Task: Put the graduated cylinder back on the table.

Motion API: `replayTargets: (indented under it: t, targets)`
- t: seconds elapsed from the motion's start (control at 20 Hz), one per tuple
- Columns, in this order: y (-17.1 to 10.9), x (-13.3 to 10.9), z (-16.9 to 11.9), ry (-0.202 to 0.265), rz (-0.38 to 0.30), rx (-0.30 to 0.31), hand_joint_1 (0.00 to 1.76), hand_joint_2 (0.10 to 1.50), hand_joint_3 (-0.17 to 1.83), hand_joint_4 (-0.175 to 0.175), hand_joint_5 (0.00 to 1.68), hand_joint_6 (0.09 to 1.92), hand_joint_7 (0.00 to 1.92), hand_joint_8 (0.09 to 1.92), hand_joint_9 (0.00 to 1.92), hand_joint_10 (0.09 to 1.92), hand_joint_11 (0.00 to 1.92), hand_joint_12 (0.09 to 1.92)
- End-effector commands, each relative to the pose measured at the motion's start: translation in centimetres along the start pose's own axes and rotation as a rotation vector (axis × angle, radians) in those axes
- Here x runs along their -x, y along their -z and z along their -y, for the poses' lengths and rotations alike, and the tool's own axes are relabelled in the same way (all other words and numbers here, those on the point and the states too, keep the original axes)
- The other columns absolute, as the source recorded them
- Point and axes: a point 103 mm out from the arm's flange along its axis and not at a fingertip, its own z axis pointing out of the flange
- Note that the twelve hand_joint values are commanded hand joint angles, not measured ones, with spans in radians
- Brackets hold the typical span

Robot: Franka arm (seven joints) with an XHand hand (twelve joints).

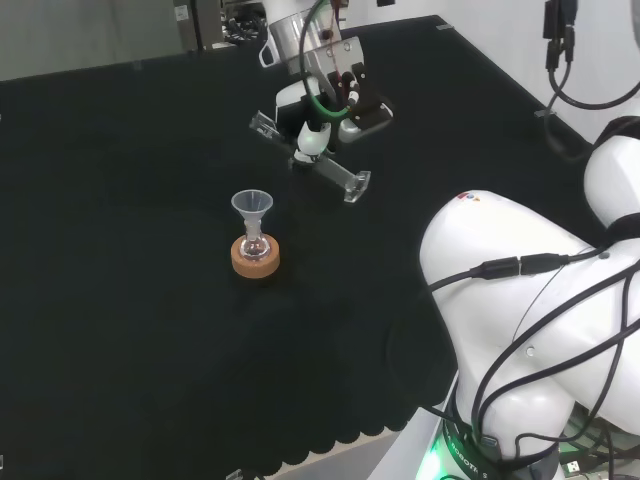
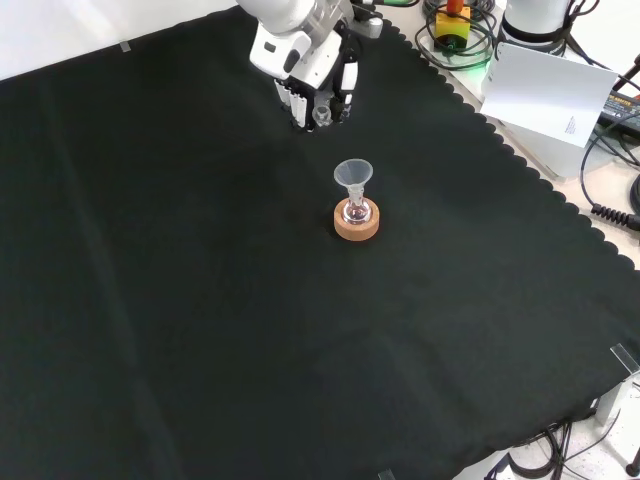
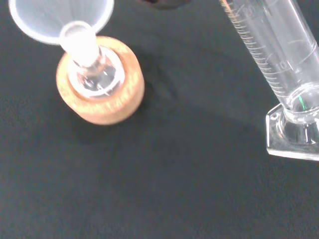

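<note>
The clear graduated cylinder point(image 1: 338, 174) is tilted steeply in the hand point(image 1: 322, 100), whose fingers are curled round its middle; its flat foot point(image 1: 356, 186) points toward the near right in the head view, well above the black cloth. In the front view the hand point(image 2: 315, 70) hangs at the top centre with the cylinder point(image 2: 322, 118) showing between its fingers. The wrist view shows the cylinder's scaled tube point(image 3: 276, 50) and foot point(image 3: 293, 134) close up.
A small round flask point(image 1: 255, 243) with a clear funnel point(image 1: 252, 204) in its neck sits on a cork ring point(image 1: 255, 259), left of and nearer than the hand in the head view. The arm's white links point(image 1: 520, 300) stand at the right. Black cloth point(image 2: 200, 300) covers the bench.
</note>
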Motion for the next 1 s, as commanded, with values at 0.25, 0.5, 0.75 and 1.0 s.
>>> replayTargets:
  t: [0.25,0.5,0.75,1.0]
  targets:
    - [0.2,3.0,-1.9,0.119,-0.235,0.216,1.26,1.11,0.0,-0.175,0.97,0.99,1.01,0.98,1.44,0.09,1.15,0.85]
    - [-0.3,4.6,-4.0,0.171,-0.329,0.311,1.26,1.11,0.0,-0.175,0.97,0.99,1.01,0.98,1.44,0.09,1.15,0.85]
    - [-0.8,5.5,-6.6,0.217,-0.379,0.354,1.26,1.11,0.0,-0.175,0.97,0.99,1.01,0.98,1.44,0.09,1.16,0.85]
    - [-1.1,6.0,-8.8,0.262,-0.427,0.404,1.26,1.11,0.0,-0.175,0.97,0.99,1.01,0.98,1.44,0.09,1.16,0.85]
